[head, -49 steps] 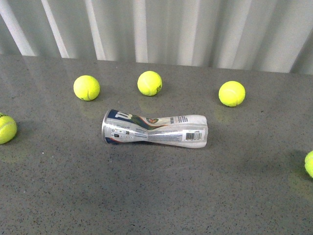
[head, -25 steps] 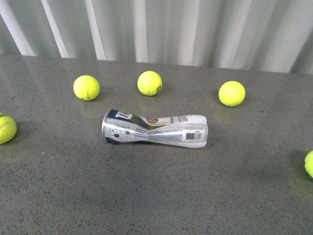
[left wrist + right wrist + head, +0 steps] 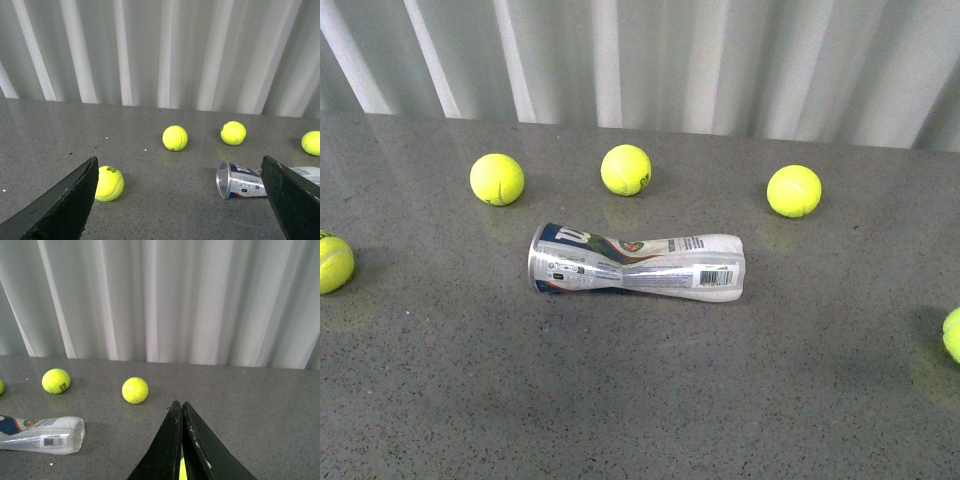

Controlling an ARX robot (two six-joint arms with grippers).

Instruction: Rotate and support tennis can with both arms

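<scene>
Lying crumpled: tennis can point(image 3: 635, 262) | left gripper point(image 3: 178, 162) apart — right gripper point(image 3: 180, 407) seemingly together | wrist views only

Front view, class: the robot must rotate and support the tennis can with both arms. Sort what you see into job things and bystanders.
Job: tennis can, lying on its side, pinched mid-body; left gripper, open; right gripper, shut.

Lying about: far-left ball; three balls beyond the can; far-right ball.

Closed right hand point(image 3: 181, 406), tennis can point(image 3: 44, 434) nearby
</scene>
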